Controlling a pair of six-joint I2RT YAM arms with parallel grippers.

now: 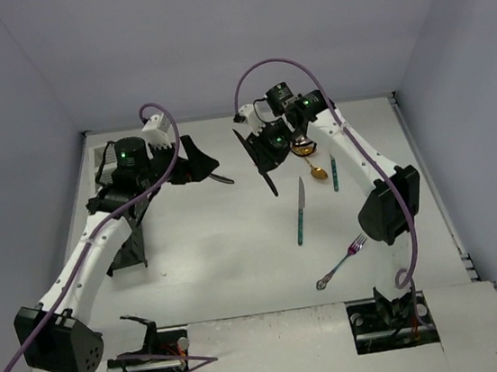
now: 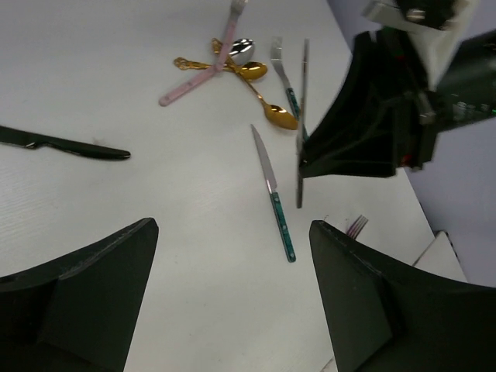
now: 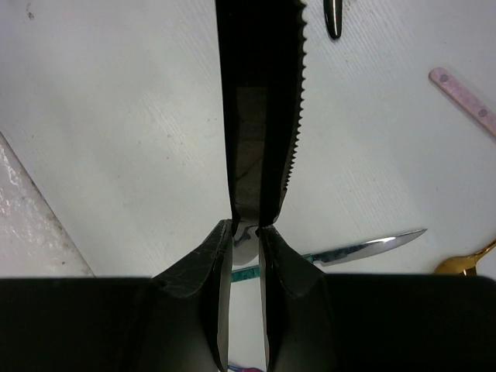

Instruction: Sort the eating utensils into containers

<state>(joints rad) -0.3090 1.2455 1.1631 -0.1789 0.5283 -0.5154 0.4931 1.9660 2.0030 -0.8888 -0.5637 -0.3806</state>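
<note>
Black serrated knife [image 3: 260, 116] pinched partway along by right gripper [image 3: 246, 231], sticking out on both sides of the fingertips. Left gripper [image 2: 232, 226] spread wide, holding nothing. Teal-handled knife [image 2: 273, 194] flat on table [image 2: 116, 62] just ahead of it, second black knife [image 2: 62, 143] ahead-left.

Black knife [image 3: 260, 116] aloft; teal-handled knife [image 1: 301, 211] flat.

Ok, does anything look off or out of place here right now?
The right fingers pinch the black serrated knife partway along its length. The pinkish metal fork lies alone near the right arm's base, away from the other cutlery. Nothing looks spilled or broken.
</note>
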